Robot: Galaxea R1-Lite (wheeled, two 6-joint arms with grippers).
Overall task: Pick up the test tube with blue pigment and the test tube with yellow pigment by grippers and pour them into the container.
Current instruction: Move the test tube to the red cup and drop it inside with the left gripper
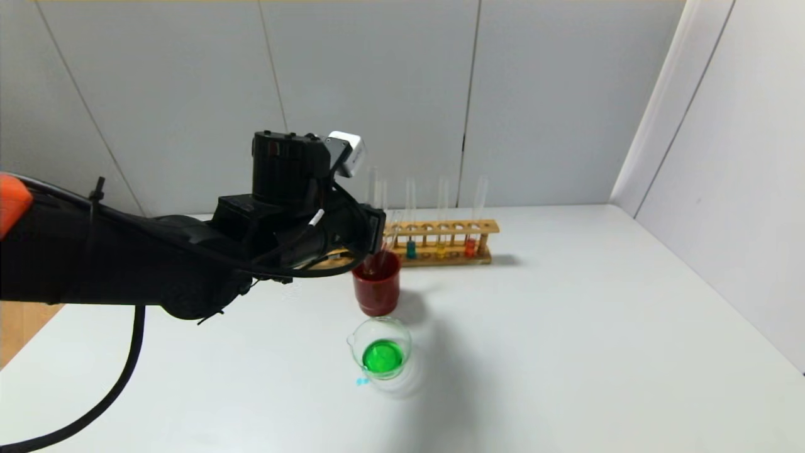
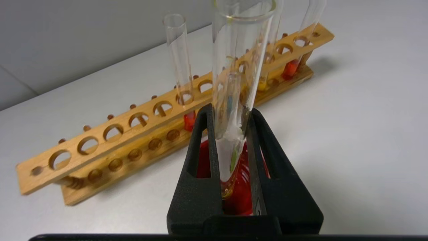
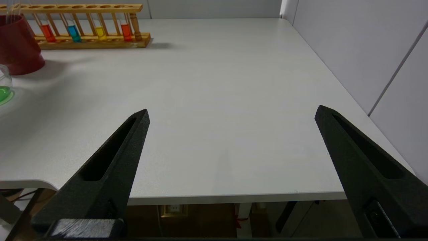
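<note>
White desk [image 1: 566,327] carries a rack [image 1: 440,242], where the blue tube [image 1: 410,246] stands, while the left claw [image 2: 230,134] clamps a near-empty tube [image 2: 234,83] over the red cup [image 1: 376,283] behind the beaker [image 1: 381,348]; right claw [image 3: 230,117] gapes apart.

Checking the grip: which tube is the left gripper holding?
The almost empty tube, clamped by the left gripper over the red cup. The others stand in the rack, holding coloured liquid. The right gripper is parked, open.

White table, grey panel walls

Table [image 1: 566,327] fills the head view from 3 to 9 o'clock; panel wall [image 1: 377,82] at 12, side wall [image 1: 742,157] at 2; wood floor [image 1: 19,327] at 9.
</note>
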